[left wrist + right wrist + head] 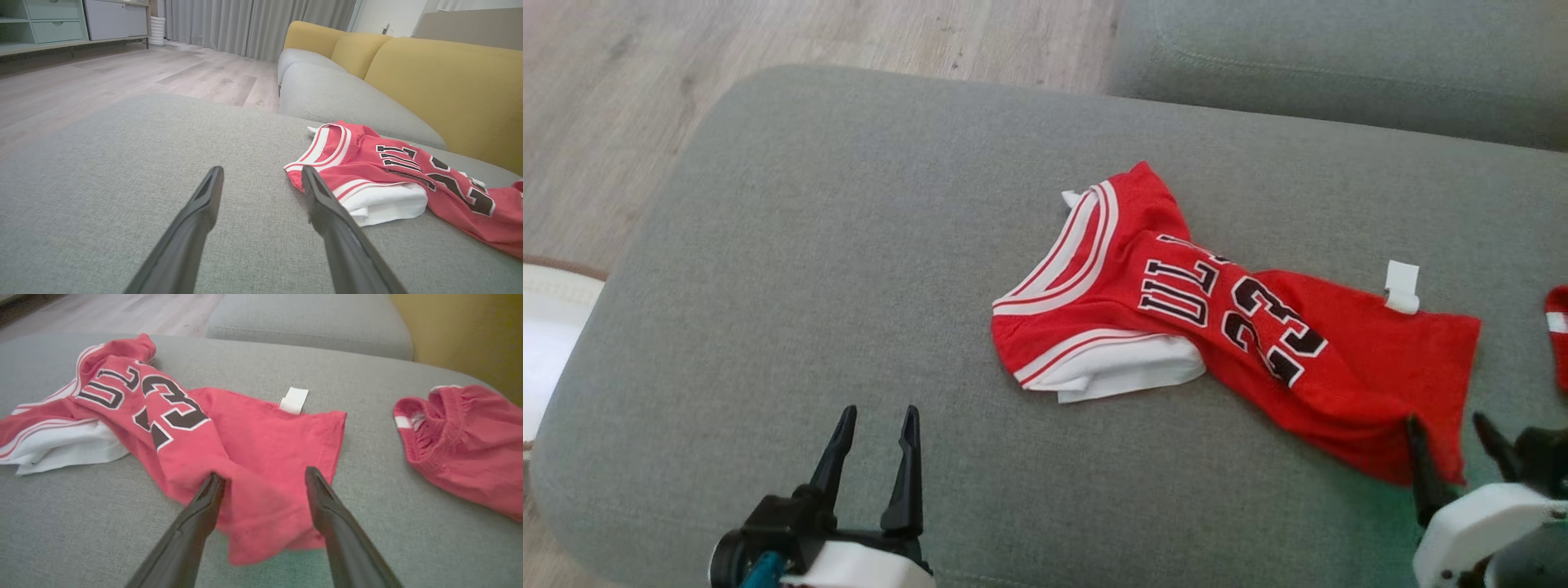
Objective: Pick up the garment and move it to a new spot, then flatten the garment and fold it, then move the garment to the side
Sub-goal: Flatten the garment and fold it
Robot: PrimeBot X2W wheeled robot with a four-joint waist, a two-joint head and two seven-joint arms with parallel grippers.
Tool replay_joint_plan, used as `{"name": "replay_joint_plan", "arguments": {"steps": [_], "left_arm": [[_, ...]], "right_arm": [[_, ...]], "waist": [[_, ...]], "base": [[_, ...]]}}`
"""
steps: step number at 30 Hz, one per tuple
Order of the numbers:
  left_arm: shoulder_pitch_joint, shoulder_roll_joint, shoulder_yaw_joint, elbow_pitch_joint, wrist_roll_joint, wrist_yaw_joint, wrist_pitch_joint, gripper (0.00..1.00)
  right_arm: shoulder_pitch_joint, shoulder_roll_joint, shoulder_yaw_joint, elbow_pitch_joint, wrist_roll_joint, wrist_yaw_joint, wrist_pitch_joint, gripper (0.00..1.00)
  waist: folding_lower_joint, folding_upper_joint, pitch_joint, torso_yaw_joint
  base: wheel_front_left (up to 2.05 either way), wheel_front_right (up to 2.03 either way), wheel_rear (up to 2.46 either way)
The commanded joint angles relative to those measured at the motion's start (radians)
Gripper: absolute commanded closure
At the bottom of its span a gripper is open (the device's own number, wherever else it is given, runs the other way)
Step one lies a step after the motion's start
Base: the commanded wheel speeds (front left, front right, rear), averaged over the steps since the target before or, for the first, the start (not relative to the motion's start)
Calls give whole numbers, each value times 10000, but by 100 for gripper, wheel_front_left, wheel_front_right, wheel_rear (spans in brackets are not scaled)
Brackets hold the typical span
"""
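Observation:
The garment (1176, 310) is a red jersey with white trim and black lettering, lying crumpled and partly folded on the grey sofa seat (849, 245). It also appears in the left wrist view (388, 171) and the right wrist view (204, 428). My right gripper (1447, 423) is open at the jersey's near right corner. In its wrist view the red hem hangs loose between the spread fingers of the right gripper (263, 473). My left gripper (879, 416) is open over bare cushion, left of the jersey and apart from it, and holds nothing (261, 171).
A second red cloth piece (461, 445) lies on the seat to the right of the jersey (1558, 327). Yellow backrests (441, 81) rise behind the seat. Wooden floor (605, 82) lies beyond the cushion's left edge, with a white round object (547, 327) there.

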Motion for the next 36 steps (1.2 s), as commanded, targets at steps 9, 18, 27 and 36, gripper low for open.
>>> {"name": "replay_joint_plan", "arguments": {"steps": [9,18,27,36], "left_arm": [[-222,245,228,-336,-97,139,-4,0],[-492,213,163,-386,-48,111,17,0],[-754,232,179,-403,-3,106,6,0],[-856,250,185,-380,4,130,-10,0]], "right_arm": [[-884,-195,-392,-1669,-600,67,261,0],[-2783,-1149,-1263,1321,-768,67,574,0],[-4538,-1974,-1403,4887,-687,67,579,0],[-5381,-1977,-1457,6704,20,67,1191,51]], "waist": [[0,0,-160,-118],[0,0,417,221],[0,0,979,543],[0,0,1134,565]], "base": [[0,0,0],[0,0,0],[0,0,0],[0,0,0]]}}
